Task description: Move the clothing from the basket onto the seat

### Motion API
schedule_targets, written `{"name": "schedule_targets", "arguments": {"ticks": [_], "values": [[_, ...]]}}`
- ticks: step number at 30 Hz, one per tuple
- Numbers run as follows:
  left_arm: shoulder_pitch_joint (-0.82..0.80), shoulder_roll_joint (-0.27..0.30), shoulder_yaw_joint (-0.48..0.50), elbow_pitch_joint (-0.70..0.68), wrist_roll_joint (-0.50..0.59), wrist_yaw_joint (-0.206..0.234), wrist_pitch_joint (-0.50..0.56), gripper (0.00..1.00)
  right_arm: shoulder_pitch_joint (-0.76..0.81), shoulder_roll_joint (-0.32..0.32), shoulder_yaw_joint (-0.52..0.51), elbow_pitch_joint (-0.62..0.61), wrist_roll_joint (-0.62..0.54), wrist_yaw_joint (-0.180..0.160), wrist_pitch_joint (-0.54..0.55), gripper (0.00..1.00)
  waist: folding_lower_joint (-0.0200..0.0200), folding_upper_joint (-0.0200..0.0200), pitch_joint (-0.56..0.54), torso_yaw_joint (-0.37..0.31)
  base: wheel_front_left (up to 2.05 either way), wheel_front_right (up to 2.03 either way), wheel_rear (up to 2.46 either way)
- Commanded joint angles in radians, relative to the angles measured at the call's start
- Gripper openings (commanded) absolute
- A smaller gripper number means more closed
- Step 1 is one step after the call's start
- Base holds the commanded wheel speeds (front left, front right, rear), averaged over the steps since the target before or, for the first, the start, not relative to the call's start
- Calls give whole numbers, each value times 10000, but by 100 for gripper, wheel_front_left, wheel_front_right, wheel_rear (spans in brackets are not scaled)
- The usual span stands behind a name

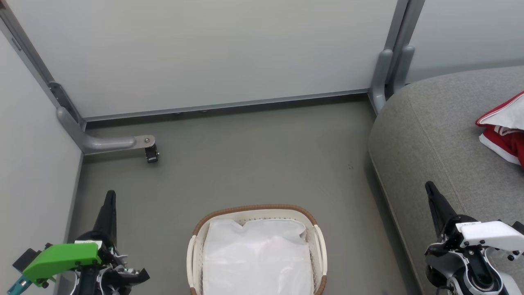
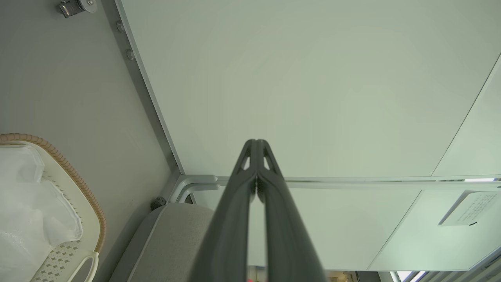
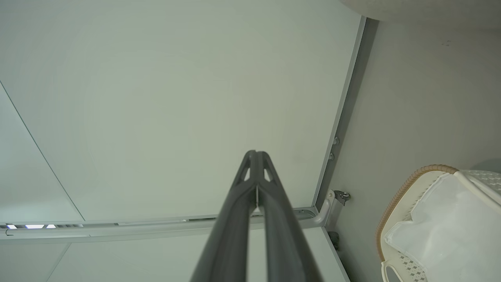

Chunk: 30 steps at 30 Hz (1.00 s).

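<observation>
Red clothing (image 1: 505,133) with white trim lies bunched on the grey fabric seat (image 1: 430,135) at the upper right of the head view, partly cut off by the frame edge. The cream basket (image 1: 256,207) with its brown rim stands on the grey floor (image 1: 245,164) at bottom centre, well apart from the garments. A plain white sheet (image 1: 258,258) lines it.

The left gripper (image 1: 109,196) sits at the lower left, fingers pointing up the frame, pressed together and holding nothing. The right gripper (image 1: 429,186) sits at the lower right, against the front part of the seat, likewise closed tip to tip and empty. Both wrist views show the finger pairs meeting at the tips, with pale partition panels (image 1: 204,53) behind them.
</observation>
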<state>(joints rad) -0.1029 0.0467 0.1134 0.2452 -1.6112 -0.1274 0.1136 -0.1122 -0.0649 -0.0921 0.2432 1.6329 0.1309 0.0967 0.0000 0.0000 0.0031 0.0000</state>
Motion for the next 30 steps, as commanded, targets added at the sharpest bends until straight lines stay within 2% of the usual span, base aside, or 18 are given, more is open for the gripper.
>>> {"name": "schedule_targets", "arguments": {"ticks": [1, 30], "values": [[-105, 66, 24, -14, -33, -61, 44, 0, 132, -14, -47, -20, -53, -3, 42, 0, 0, 0, 0, 0, 0, 0, 0], [-105, 66, 23, -15, -34, -61, 42, 0, 122, 28, -111, -13, -108, -3, 96, 0, 0, 0, 0, 0, 0, 0, 0]]}}
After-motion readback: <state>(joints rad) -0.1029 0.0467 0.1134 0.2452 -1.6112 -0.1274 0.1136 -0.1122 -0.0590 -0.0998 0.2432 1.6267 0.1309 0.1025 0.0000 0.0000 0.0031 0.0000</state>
